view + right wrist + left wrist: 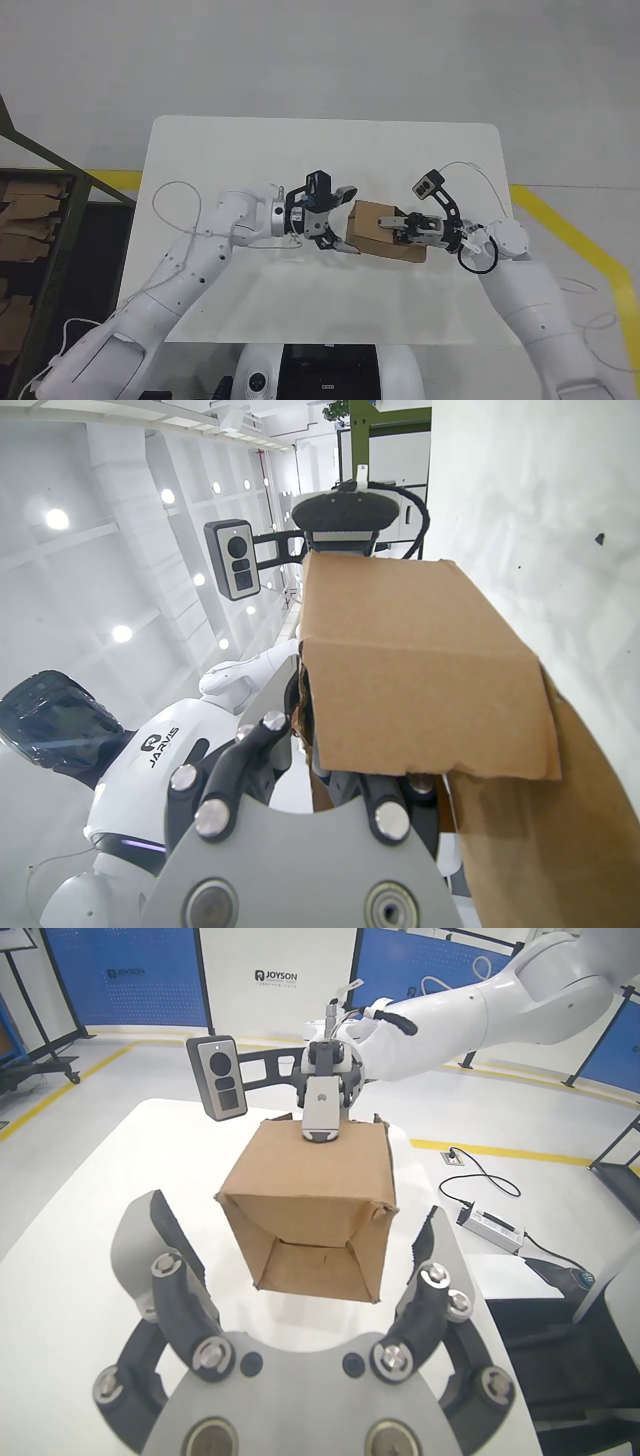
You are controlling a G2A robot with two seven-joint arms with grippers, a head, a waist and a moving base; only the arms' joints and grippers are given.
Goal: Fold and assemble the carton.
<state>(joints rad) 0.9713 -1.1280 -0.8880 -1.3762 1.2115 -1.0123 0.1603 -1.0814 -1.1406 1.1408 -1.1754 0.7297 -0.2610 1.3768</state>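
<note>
- Your right tool (pixel 319 1130) is pinched onto one wall of the carton (pixel 388 232), at the end facing away from the other arm. It looks like it's holding the carton up off the desk (pixel 250 150), around the middle and a bit toward the right edge.
- My guess is that grip is there to steady the carton and point its folded-in end at the left arm.
- Your left tool (pixel 295 1210) is spread wide just in front of that end, holding nothing and touching no cardboard. It looks lined up to work the end.
- That end has its panels folded inward to a slit; you can't see inside.
</note>
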